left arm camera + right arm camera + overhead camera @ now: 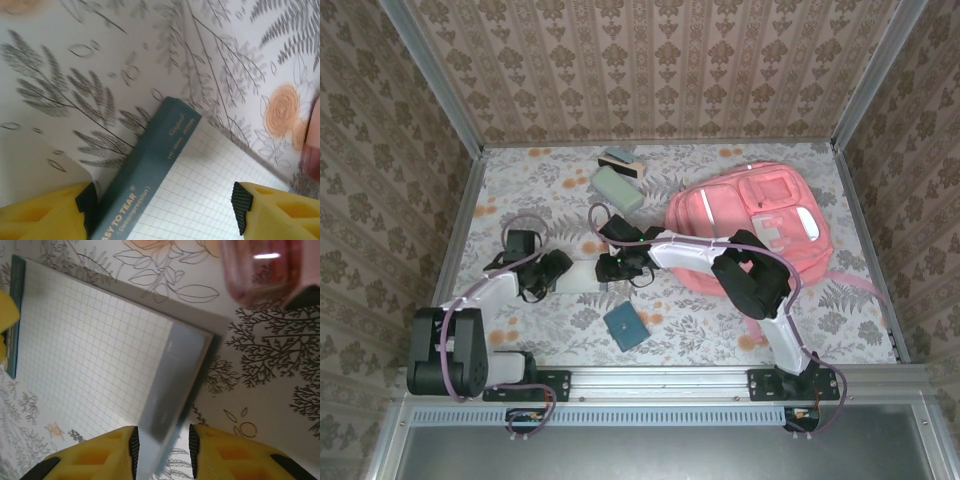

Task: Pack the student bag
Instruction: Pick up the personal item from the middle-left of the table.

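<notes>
Arms meet at centre, right gripper (pixel 163 450) part open over pad (pixel 100 350) edge, left gripper (pixel 162 207) wide open astride its corner; pink bag (pixel 760 200) lies flat, front pockets up.

notepad (pixel 200 190) cut off by bottom edge, blurred pink thing (pixel 260 270) cropped at top edge, student bag (pixel 780 205) part-hidden under right arm (pixel 685 250)
</notes>
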You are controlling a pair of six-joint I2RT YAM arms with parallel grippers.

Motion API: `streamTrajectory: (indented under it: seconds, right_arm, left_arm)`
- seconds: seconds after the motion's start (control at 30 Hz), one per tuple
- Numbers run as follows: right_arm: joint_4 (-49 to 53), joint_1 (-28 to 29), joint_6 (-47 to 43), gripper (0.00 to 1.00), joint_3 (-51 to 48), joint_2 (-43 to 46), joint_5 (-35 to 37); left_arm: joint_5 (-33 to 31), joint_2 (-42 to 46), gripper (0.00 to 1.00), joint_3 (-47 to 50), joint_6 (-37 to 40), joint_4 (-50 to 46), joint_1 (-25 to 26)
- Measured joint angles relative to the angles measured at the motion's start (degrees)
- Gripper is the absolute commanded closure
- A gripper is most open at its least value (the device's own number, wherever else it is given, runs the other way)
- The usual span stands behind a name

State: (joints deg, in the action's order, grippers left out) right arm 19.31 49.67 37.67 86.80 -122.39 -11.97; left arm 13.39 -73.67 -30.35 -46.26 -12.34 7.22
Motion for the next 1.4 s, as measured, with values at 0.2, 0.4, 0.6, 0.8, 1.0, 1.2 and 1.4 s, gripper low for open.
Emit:
streamTrajectory:
  seconds: [0.2,0.4,0.6,0.8,1.0,1.2,1.4]
  right_arm:
    - [1.75,-0.39,-0.44,0.65,0.59,-0.7,1.33]
    - [2.16,-0.52,-1.49,0.66,1.18,-1.11,2.1]
    - [2.49,-0.66,-1.88,0.67,1.2,-1.11,2.6]
    - [3.85,-2.03,-1.99,0.67,1.22,-0.72,4.11]
    - [4.55,-3.06,-2.38,0.67,1.22,-0.42,6.05]
    - [5.18,-3.23,-2.58,0.66,1.22,-0.13,7.43]
    - [4.63,-3.19,-2.56,0.66,1.22,0.07,6.82]
  left_arm:
    - [-0.61,2.23,0.25,2.32,-0.44,1.99,4.44]
    - [-0.98,2.25,0.29,2.58,-0.31,2.51,4.7]
    - [0.98,1.64,0.32,3.23,0.46,4.94,4.37]
    - [6.93,4.28,0.35,7.74,-1.22,13.0,3.96]
    - [11.65,7.69,0.43,10.14,-3.48,16.57,3.93]
    - [13.14,7.8,0.49,10.78,-5.07,19.67,3.45]
    - [17.55,7.85,0.48,12.57,-7.91,25.42,2.38]
